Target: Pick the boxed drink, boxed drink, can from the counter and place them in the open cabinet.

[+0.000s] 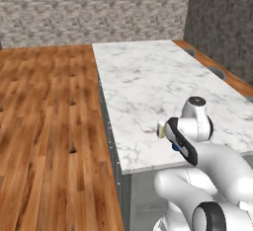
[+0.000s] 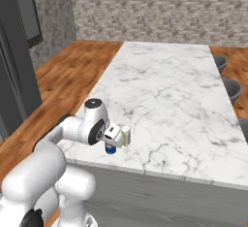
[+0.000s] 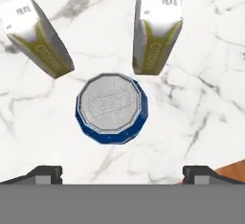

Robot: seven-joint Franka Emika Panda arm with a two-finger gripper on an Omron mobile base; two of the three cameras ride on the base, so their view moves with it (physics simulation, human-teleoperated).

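Note:
On the white marble counter [image 3: 201, 89] stands the blue can [image 3: 112, 108], seen from straight above with its silver top. Two cream boxed drinks stand just beyond it, one at the left [image 3: 36, 34] and one at the right [image 3: 158, 29]. My gripper [image 3: 124, 174] hangs open above the can, its fingertips [image 3: 45, 173] spread wide to either side and touching nothing. In the right base view the hand [image 2: 112, 135] points down near the counter's [image 2: 164, 85] front edge, with the can [image 2: 111, 150] under it and a boxed drink [image 2: 127, 136] beside it. The open cabinet is out of view.
The counter [image 1: 148, 77] stretches far ahead of the arm. Wooden floor [image 1: 49, 126] lies to its left and a brick wall [image 1: 94, 8] stands behind. Grey stools [image 2: 228, 89] line the counter's right side. A tall dark unit [image 2: 14, 75] stands at the left.

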